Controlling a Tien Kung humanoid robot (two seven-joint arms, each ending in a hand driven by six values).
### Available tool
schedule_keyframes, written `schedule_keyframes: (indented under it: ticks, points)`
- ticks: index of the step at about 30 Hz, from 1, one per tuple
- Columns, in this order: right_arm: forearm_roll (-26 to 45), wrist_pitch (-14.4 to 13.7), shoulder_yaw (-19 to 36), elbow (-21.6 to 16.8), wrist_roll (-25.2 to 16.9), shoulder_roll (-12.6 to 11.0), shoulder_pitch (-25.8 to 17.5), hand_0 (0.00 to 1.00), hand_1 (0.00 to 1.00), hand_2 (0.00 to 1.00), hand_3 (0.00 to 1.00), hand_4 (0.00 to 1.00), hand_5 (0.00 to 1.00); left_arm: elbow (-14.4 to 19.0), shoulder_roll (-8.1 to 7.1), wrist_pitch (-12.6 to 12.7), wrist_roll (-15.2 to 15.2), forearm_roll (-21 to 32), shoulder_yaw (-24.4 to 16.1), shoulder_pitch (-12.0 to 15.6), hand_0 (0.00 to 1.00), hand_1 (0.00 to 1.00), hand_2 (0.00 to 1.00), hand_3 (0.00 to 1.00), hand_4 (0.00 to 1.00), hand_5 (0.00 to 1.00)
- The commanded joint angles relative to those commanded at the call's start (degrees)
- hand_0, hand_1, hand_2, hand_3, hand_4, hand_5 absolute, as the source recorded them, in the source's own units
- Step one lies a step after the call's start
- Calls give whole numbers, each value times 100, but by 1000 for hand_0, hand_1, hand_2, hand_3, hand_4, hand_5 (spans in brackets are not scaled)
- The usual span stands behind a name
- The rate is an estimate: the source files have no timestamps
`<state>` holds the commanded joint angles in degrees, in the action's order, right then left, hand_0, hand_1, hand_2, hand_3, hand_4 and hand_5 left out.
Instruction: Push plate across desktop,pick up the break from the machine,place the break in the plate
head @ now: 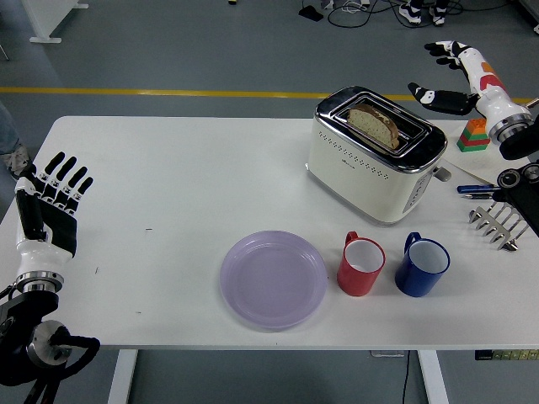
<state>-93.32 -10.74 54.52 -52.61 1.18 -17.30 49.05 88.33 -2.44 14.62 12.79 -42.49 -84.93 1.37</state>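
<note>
A lilac plate (274,279) lies near the table's front edge, in the middle. Behind it stands a cream and chrome toaster (375,153) with a slice of bread (374,124) standing up out of its slot. My left hand (48,204) is at the table's left edge, fingers spread and holding nothing, far from the plate. My right hand (448,74) is raised above the table's far right, beyond the toaster, fingers spread and turned toward the bread, clear of it.
A red mug (361,265) and a blue mug (422,266) stand right of the plate. A stack of coloured blocks (473,135), pens (482,188) and a metal toast rack (498,224) sit at the right edge.
</note>
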Motion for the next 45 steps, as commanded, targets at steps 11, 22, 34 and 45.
schedule_keyframes:
  ticks: [11,22,34,45]
  points:
    - [-347,561,-452,664,387,527,677,875,816,846,838,825,279,66,-33,-2,-11,-3,-81,39,725,731,747,707,520,998]
    - [-187,886,-901,1359,723,991,1148,871,810,842,838,831,312,11,-40,-2,2,19,-28,30,722,724,744,703,519,998]
    - [-496,1034,-1595,2319,973,1382,1627,779,724,733,771,832,330,-7,-63,-12,45,49,57,1,728,730,743,707,516,998]
    - [-808,900,-1936,2676,1253,1537,1774,620,580,566,688,808,322,-26,-73,-13,59,66,121,-23,745,752,757,728,523,998]
